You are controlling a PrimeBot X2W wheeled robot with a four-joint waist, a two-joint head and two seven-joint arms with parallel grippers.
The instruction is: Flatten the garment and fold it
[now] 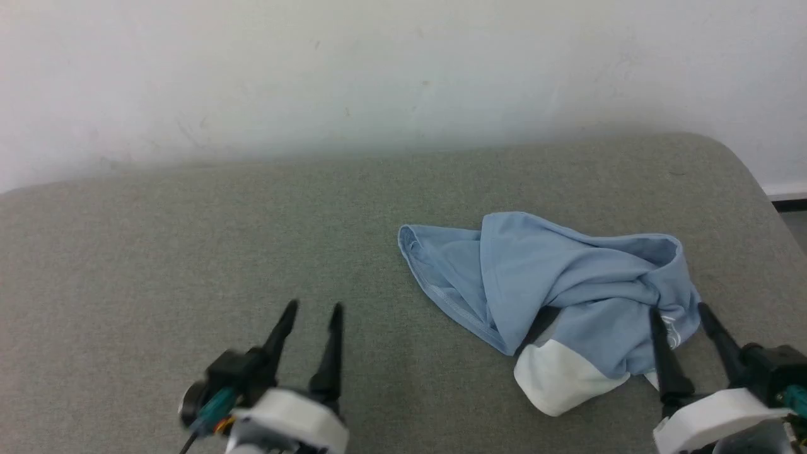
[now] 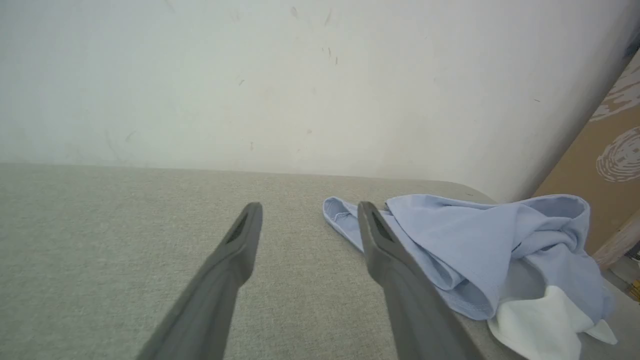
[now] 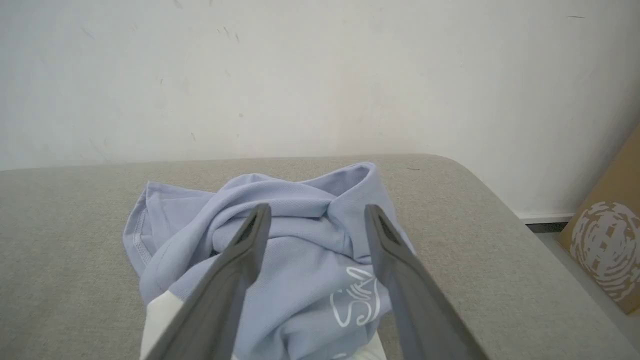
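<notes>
The garment [image 1: 555, 284], a light-blue shirt with a white panel at its near edge, lies crumpled in a heap on the right half of the grey-green padded surface [image 1: 189, 239]. Its white script logo [image 3: 357, 302] faces the right wrist camera. My right gripper [image 1: 679, 312] is open at the heap's near right corner, fingers spread over the logo, nothing between them. Well to the left of the shirt my left gripper [image 1: 313, 308] hovers open and empty over bare padding. In the left wrist view the garment [image 2: 480, 245] lies to the right of my left gripper [image 2: 310, 206].
A white wall [image 1: 378, 75] rises right behind the padded surface. The surface ends in a rounded right corner [image 1: 725, 151], with floor beyond and a brown cardboard box [image 3: 607, 240] standing there. Bare padding stretches left of the shirt.
</notes>
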